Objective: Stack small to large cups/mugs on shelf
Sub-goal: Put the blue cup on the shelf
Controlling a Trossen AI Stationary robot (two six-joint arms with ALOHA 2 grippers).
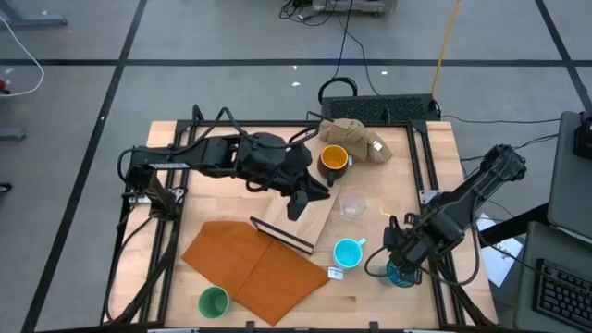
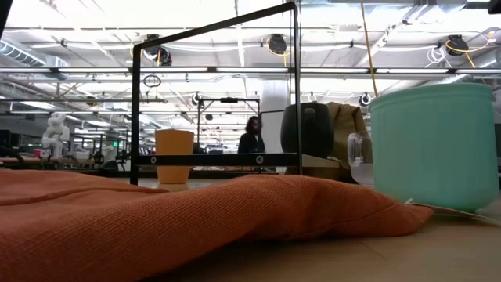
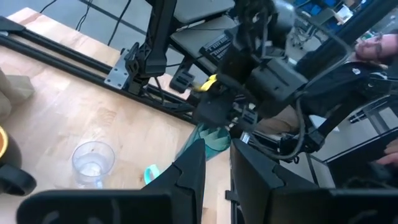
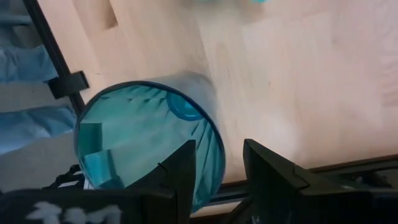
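Right gripper: where the table's near right corner lies, we see it at the teal tumbler, fingers apart, one inside the rim.
Left gripper: over the shelf; grip we cannot tell.

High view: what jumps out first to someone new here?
The orange-brown sheet spread across the table's near middle, overlapping the pale wooden shelf. The left hand hangs over that shelf, beside the dark yellow-lined mug and clear glass. At the right edge, the right hand sits over the teal tumbler, one finger inside its rim.
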